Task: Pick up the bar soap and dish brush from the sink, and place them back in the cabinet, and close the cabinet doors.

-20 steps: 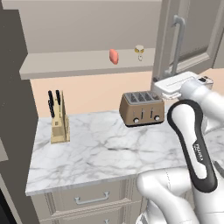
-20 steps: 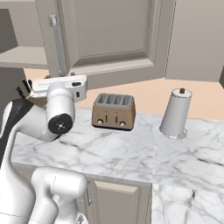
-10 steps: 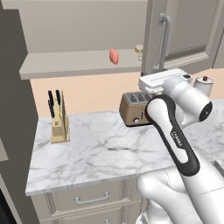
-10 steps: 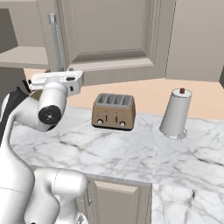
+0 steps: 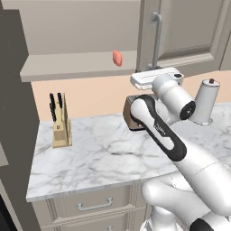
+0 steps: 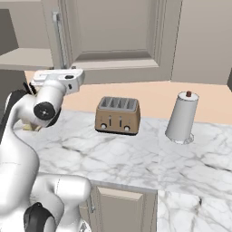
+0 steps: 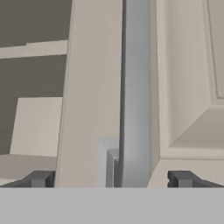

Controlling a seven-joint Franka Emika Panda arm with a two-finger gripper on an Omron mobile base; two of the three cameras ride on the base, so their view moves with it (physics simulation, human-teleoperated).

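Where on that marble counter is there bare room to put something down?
The widest bare stretch of the marble counter lies between the knife block and the toaster. Another bare patch lies in front of the toaster and the paper towel roll. It is crowded by the cabinet door, where the arm reaches up.

White marble countertop point(image 5: 103, 153) veined in grey, spanning the scene. Near its far left, a pale wooden knife block point(image 5: 60, 131) with black-handled knives upright. Toward the middle, close to the peach back wall point(image 6: 154, 97), a bronze four-slot toaster point(image 6: 118, 115) with small knobs on its front. To the right of the toaster, well apart, a white paper towel roll point(image 6: 182, 118) on a stand with a dark red knob on top. Below the counter's near edge, greige drawers point(image 5: 92, 205) with curved metal pulls.
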